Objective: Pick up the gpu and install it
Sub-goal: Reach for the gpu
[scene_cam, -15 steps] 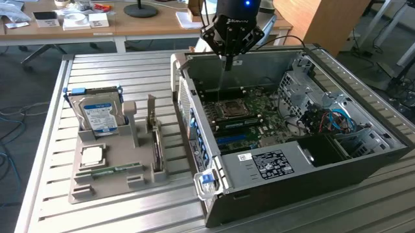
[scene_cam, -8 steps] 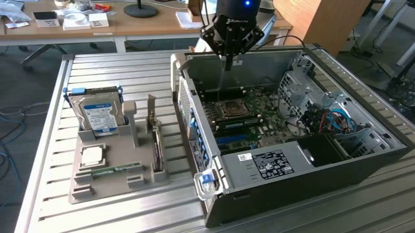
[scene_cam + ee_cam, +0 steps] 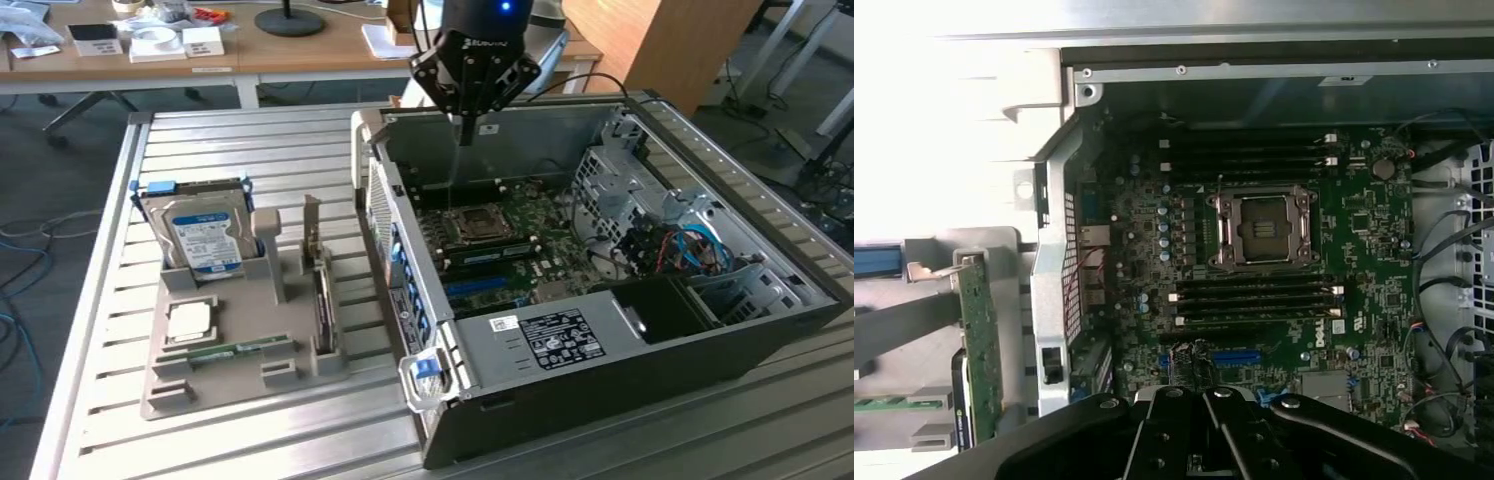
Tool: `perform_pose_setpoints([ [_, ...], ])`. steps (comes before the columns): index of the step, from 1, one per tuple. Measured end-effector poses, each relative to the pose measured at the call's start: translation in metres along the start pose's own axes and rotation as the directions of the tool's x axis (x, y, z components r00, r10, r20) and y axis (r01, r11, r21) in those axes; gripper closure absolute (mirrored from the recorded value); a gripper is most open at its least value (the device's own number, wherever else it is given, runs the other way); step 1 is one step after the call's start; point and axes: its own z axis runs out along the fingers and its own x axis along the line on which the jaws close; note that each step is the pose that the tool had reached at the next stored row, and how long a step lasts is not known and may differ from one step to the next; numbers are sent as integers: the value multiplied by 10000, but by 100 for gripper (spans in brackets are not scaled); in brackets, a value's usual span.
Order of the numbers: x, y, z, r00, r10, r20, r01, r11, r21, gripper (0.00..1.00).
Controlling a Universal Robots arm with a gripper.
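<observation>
The gpu [image 3: 320, 305] stands on edge in a slot of the grey holder [image 3: 220, 385] on the table, at the exterior view's left of the open computer case [image 3: 747, 290]; its long metal bracket [image 3: 312, 225] points up. In the wrist view the gpu [image 3: 979, 340] appears edge-on outside the case wall. My gripper [image 3: 465, 130] hangs over the far end of the case, above the motherboard [image 3: 514, 225], well apart from the gpu. Its fingers are shut with nothing between them. In the wrist view the gripper [image 3: 1205, 398] hovers over the motherboard [image 3: 1354, 215].
The holder also carries a silver hard drive [image 3: 203, 240] with a blue-white label, a green RAM stick [image 3: 240, 350] and a processor [image 3: 191, 320]. Inside the case are the processor socket [image 3: 1264, 228], RAM slots [image 3: 1254, 300], cables [image 3: 681, 250] and a drive cage [image 3: 627, 165].
</observation>
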Motion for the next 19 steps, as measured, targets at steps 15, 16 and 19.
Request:
perform_pose_setpoints([
  [15,46,-4,-1,10000,-1,0,1,10000,0,89],
  [16,48,-4,-1,10000,-1,0,1,10000,1,89],
  [19,54,-4,-2,10000,-1,-1,1,10000,1,89],
])
